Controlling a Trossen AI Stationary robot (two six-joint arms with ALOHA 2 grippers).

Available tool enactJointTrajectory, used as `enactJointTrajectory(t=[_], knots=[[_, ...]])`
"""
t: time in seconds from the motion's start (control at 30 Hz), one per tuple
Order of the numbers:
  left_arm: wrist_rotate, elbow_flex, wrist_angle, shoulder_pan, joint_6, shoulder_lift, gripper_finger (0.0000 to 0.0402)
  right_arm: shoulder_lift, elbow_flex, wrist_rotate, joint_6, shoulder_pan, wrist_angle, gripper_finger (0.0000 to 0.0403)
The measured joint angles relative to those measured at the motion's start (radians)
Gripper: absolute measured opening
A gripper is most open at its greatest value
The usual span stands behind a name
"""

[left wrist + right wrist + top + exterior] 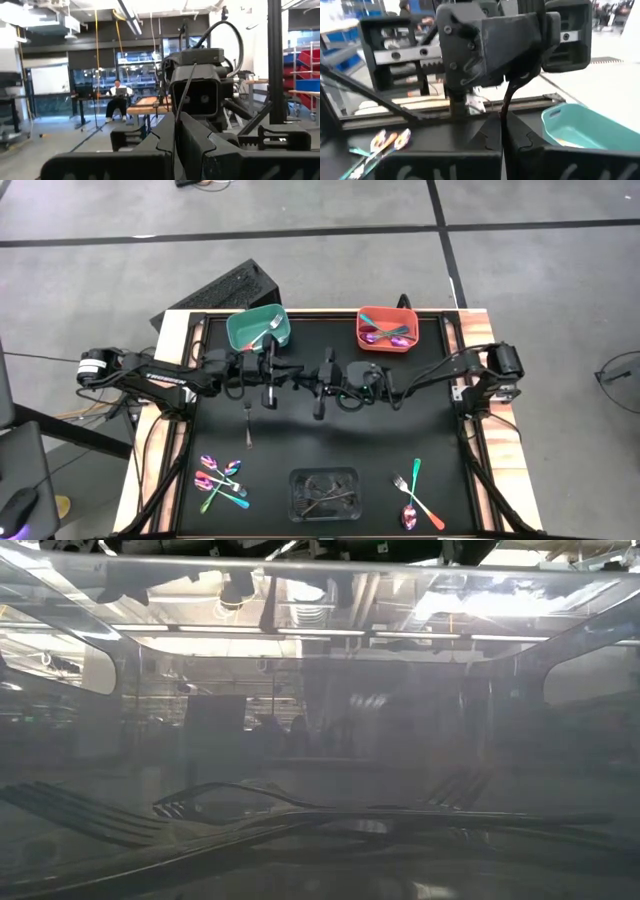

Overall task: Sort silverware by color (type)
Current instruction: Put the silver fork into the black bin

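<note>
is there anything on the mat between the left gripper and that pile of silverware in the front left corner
Only one utensil, lying alone on the black mat roughly between the left gripper and the front-left silverware pile. Nothing else visible lies between them.

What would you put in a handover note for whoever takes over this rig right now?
Left gripper: shut on a thin dark utensil, hanging over mid-table.
Right gripper: shut on the same utensil, beside the left one.
Teal bin at the far edge holds at least one fork; red bin holds a few pieces.
A single dark utensil lies on the mat below the left gripper.
Still unsorted: a cluster of silverware near left, and a smaller group near right.
The clear tray of grey cutlery sits near centre.
Done: a few pieces binned. Left: both near piles.
</note>
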Motion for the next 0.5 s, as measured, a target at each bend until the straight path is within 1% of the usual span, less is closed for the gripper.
enactJointTrajectory(t=[0.13,0.2,0.23,0.37,0.43,0.5], knots=[[-0.022,0.001,-0.038,-0.001,-0.021,-0.001,0.0005,-0.061,0.004,0.004,0.033,0.006,-0.161,0.0006],[-0.022,0.001,-0.081,-0.001,-0.021,-0.003,0.0012,-0.101,0.026,0.005,0.067,0.016,-0.312,0.0006],[-0.02,0.001,-0.111,-0.001,-0.021,-0.002,0.0017,-0.118,0.04,0.008,0.09,0.022,-0.412,0.0006],[-0.014,0.0,-0.224,-0.006,-0.028,-0.016,0.0044,-0.153,0.105,0.028,0.193,0.07,-0.695,0.0005],[-0.013,-0.003,-0.316,-0.012,-0.046,-0.03,0.0059,-0.152,0.139,0.03,0.249,0.106,-0.782,0.0005],[-0.027,-0.001,-0.353,-0.021,-0.052,-0.037,0.0073,-0.149,0.155,0.018,0.305,0.146,-0.866,0.0005]])
